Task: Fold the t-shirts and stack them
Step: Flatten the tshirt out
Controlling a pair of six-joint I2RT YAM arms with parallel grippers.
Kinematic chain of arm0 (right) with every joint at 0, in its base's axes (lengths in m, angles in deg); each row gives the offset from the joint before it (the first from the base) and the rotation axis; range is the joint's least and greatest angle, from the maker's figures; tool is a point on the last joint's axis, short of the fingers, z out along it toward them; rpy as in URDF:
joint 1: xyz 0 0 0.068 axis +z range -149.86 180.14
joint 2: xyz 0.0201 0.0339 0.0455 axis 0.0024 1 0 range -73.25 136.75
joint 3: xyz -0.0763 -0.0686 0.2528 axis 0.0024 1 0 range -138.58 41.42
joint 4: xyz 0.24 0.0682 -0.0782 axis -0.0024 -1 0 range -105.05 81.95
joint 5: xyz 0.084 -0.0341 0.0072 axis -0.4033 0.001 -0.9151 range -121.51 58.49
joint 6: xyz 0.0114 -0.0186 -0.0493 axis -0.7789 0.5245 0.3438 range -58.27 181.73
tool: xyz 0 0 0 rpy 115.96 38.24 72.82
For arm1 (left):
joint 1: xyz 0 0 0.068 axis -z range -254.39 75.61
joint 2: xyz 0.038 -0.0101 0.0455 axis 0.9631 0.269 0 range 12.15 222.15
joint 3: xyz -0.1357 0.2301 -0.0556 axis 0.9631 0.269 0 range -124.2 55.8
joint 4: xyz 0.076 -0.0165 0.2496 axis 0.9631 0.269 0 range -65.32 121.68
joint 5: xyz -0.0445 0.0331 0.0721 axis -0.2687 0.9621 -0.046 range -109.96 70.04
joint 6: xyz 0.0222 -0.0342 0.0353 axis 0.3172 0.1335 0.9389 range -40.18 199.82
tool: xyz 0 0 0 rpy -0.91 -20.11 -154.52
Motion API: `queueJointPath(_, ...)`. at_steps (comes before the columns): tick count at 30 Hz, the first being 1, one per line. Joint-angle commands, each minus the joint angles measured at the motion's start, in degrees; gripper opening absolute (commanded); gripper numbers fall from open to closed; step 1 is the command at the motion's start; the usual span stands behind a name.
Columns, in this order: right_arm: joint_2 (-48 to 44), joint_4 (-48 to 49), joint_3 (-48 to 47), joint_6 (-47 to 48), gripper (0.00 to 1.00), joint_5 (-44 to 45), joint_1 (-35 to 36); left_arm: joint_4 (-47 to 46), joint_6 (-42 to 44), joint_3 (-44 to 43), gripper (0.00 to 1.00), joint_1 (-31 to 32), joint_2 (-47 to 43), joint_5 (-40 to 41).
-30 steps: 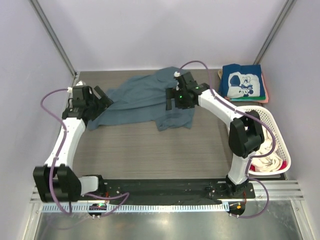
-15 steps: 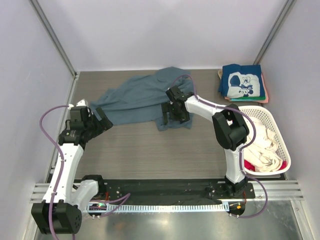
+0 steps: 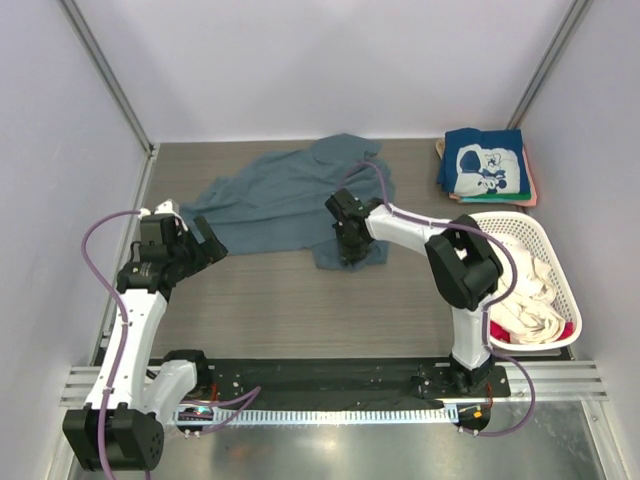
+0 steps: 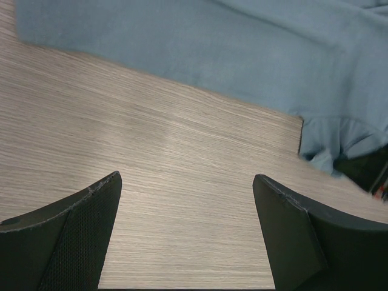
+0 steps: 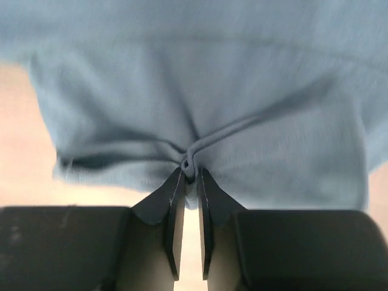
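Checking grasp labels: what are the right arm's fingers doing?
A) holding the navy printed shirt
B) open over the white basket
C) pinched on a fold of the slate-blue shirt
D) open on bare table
C: in the right wrist view the right fingers are shut on a bunched ridge of the slate-blue shirt, and the top view puts them at that shirt's near edge.

A grey-brown wood-grain table (image 3: 280, 300) filled the middle of the frame. Plain pale lilac walls enclosed it: the back wall (image 3: 330, 70) across the top, the left wall (image 3: 50, 200) and the right wall (image 3: 600, 150) at the sides. A slanted metal post stood in the upper left (image 3: 106, 75), another in the upper right (image 3: 548, 62). An aluminium rail (image 3: 560, 378) crossed the bottom, above a dull steel sheet (image 3: 330, 450). The light was soft and even.
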Motion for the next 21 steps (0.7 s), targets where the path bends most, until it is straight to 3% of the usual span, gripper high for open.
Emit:
queueJointPath(1,-10.07,-2.65,6.3,-3.63,0.2,4.13,4.81,-1.62,0.95,0.31,0.9,-0.21,-1.1,-1.68)
queueJointPath(3,-13.5,-3.7,9.3,-6.95,0.23,5.98,8.68,-1.62,1.04,0.22,0.89,-0.3,-1.01,-1.86)
queueJointPath(4,-17.34,-4.23,12.54,-8.02,0.35,7.47,10.0,-1.62,0.95,0.22,0.9,-0.21,-1.1,-1.86)
queueJointPath(6,-21.6,-5.46,15.73,-12.59,0.43,9.32,14.92,-1.71,1.04,0.22,0.9,-0.3,-1.19,-1.95)
queueJointPath(7,-25.43,-5.72,18.87,-14.08,0.52,10.03,16.67,-1.71,1.04,0.31,0.89,-0.21,-1.1,-2.03)
queueJointPath(10,-33.6,-6.08,24.23,-20.31,0.57,11.09,22.12,-1.71,1.04,0.4,0.9,-0.3,-1.1,-1.95)
queueJointPath(12,-36.53,-5.73,25.66,-21.56,0.58,13.01,22.14,-1.8,0.95,0.4,0.89,-0.3,-0.84,-2.21)
queueJointPath(16,-37.08,-3.01,20.86,-16.31,0.68,17.77,15.49,-1.8,0.78,0.4,0.89,-0.21,-0.4,-2.56)
queueJointPath(21,-22.09,1.03,9.08,-4.53,0.66,13.2,4.75,-1.71,1.13,0.4,0.89,-0.21,-0.57,-1.95)
